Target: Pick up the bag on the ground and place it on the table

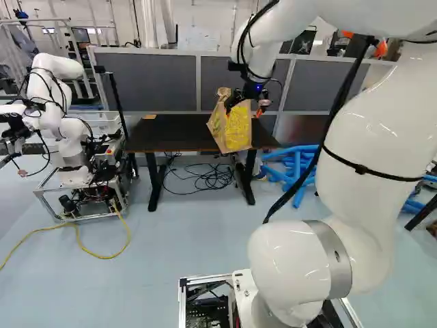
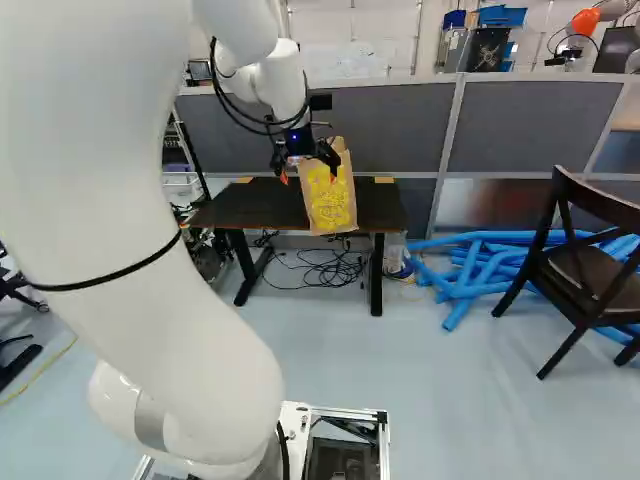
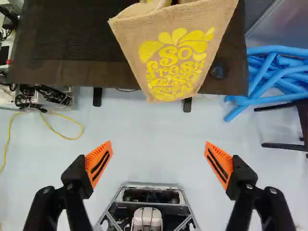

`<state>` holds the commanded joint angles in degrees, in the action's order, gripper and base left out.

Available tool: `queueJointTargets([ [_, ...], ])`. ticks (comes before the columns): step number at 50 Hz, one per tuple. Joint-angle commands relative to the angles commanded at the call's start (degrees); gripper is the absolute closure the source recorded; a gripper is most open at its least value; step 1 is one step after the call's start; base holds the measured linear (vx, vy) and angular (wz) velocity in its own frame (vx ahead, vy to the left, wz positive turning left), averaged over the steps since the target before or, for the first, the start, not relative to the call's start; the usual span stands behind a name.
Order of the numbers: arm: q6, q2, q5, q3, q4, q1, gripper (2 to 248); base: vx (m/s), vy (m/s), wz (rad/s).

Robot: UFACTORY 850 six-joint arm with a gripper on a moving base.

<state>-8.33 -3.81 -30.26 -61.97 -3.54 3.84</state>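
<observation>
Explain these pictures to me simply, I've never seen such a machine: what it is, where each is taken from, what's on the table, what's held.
The machine is a white robot arm on a moving base, ending in a black gripper with two orange-padded fingers. Two pictures look past the arm from behind, one from its left, one from its right. The third looks along the gripper from the wrist.

Ahead is a dark table with small tan pieces at its back edge. A tan bag with yellow print is at its front, its lower end showing past the front edge; I can't tell how it is supported.

Nothing is held: the fingers stand wide apart, with the bag ahead of them.
</observation>
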Motion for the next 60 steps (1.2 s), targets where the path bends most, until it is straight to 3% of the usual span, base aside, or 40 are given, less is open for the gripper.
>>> queueJointTargets([
  [60,4.7,11.2,45.5,32.3,2.0,-2.2,3,0.000,0.000,0.000],
])
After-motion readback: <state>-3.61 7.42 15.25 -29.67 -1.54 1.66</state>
